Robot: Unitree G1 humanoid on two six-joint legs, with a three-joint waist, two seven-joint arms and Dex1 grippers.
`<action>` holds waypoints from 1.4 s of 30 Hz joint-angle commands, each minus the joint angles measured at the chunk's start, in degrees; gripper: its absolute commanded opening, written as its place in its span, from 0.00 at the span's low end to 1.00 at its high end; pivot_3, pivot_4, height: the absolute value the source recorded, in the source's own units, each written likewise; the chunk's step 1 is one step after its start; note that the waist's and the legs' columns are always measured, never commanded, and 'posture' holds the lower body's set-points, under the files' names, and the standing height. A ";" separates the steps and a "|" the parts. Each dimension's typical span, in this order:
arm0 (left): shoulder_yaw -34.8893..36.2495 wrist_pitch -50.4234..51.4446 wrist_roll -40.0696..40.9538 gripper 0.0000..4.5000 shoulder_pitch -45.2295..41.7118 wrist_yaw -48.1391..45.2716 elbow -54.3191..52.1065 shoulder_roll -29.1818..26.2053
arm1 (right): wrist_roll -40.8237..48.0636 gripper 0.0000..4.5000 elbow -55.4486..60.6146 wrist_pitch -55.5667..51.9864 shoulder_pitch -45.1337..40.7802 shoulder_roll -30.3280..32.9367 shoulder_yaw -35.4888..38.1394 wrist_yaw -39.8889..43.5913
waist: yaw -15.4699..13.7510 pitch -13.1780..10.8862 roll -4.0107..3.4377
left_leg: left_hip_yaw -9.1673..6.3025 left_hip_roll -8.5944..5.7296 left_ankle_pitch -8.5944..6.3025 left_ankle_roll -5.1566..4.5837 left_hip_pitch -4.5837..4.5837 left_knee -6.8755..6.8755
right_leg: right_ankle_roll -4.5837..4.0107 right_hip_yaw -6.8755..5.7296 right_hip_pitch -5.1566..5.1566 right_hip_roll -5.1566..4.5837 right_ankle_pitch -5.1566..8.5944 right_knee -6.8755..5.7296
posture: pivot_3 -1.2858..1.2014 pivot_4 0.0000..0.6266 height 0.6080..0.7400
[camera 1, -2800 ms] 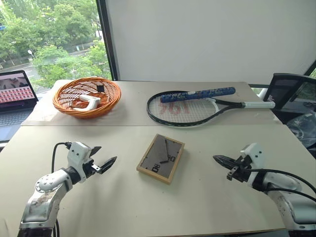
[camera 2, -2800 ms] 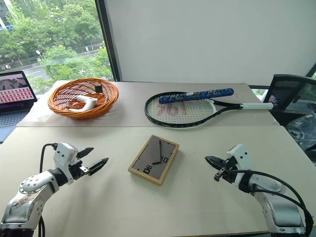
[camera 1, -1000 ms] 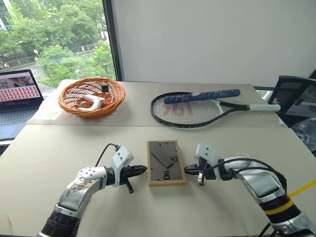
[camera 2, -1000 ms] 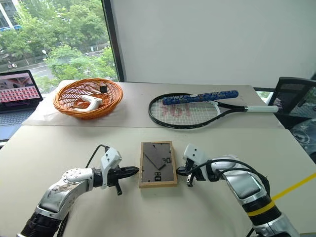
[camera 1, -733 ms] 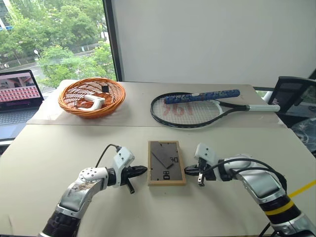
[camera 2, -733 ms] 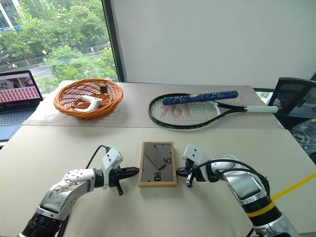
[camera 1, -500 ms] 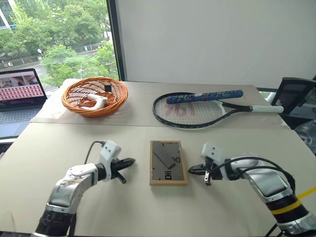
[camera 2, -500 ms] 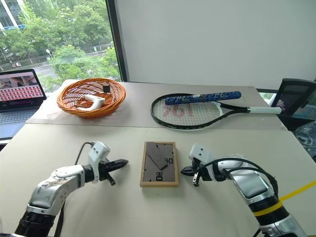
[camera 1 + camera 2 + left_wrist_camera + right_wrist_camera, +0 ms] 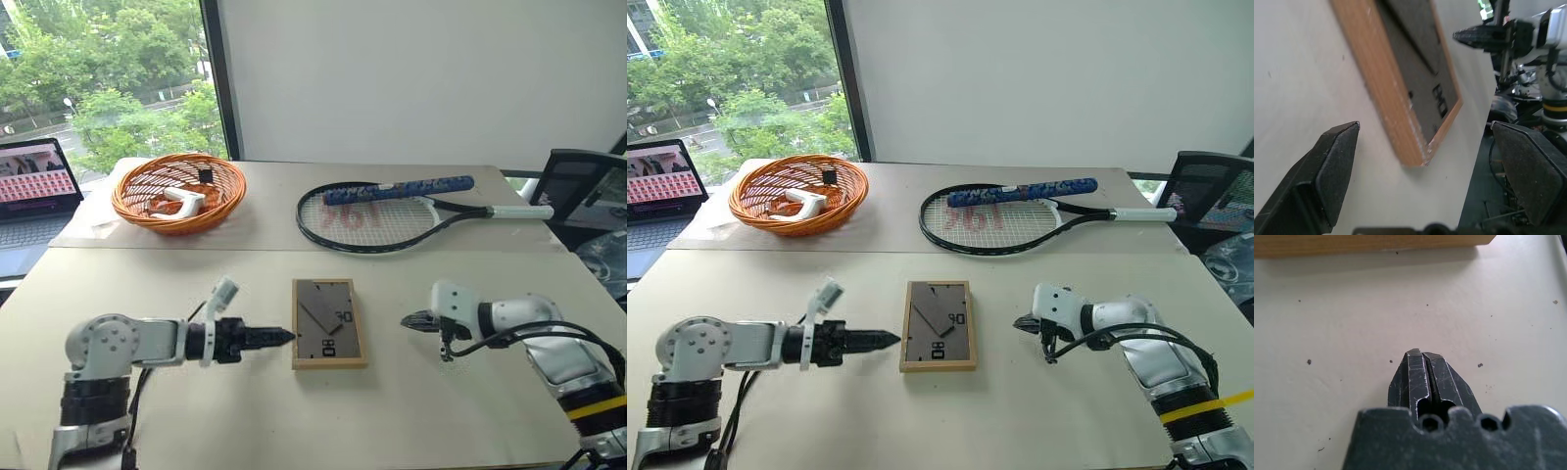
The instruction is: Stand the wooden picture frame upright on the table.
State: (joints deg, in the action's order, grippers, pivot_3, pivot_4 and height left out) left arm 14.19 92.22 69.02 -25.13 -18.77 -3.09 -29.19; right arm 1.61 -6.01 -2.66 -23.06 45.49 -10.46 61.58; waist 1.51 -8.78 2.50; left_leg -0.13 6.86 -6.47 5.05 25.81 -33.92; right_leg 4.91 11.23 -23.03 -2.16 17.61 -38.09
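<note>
An orange woven basket (image 9: 176,191) stands toward the far left of the tabletop (image 9: 470,392), holding a white object (image 9: 179,199) and a small black one (image 9: 200,175). To its right lies a black-framed tennis racket (image 9: 392,215) with white strings and red markings, its white-ended handle pointing right. A tube wrapped in blue patterned material (image 9: 397,189) rests across the racket head. At the far left an open laptop (image 9: 34,186) shows a reddish screen. A black mesh chair (image 9: 573,186) stands at the right edge. Green trees (image 9: 98,78) fill the window (image 9: 108,39) beside a plain white wall (image 9: 411,78).
</note>
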 commanded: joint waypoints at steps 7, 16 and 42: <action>-8.01 0.28 8.93 1.00 0.52 13.81 4.52 5.55 | -2.02 0.00 -3.36 8.81 -4.65 -7.49 -4.75 0.47 | -0.91 0.04 -0.05 | -0.01 -0.02 -0.01 0.05 -0.56 0.04 | 0.02 -0.03 0.65 -0.02 0.02 0.16 | 0.52 0.24 0.89; -5.95 0.28 13.05 1.00 -1.17 19.47 7.18 10.85 | -2.76 0.00 -2.40 7.72 -4.29 -10.37 -6.20 0.20 | -1.83 0.10 -0.08 | -0.06 -0.10 -0.01 0.05 -0.58 0.00 | 0.04 -0.11 0.78 -0.14 0.03 0.26 | 0.52 0.24 0.89; -4.86 -7.03 9.17 0.26 -8.84 -1.64 2.73 -1.88 | 33.88 0.14 15.90 -40.53 -8.07 -2.98 16.11 2.12 | -0.37 0.02 -0.07 | -0.09 -0.10 -0.02 0.09 -0.39 0.23 | -0.01 -0.13 0.54 -0.14 0.03 0.38 | 0.52 0.24 0.89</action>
State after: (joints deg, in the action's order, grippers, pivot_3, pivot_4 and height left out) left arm 10.51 86.65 78.72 -32.02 -13.91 2.52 -30.43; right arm 27.26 3.73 -35.47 -28.78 42.52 3.61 63.40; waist 1.14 -8.77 2.44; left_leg -0.22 6.76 -6.48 5.14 25.42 -33.65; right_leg 4.87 11.10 -22.51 -2.29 17.65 -37.71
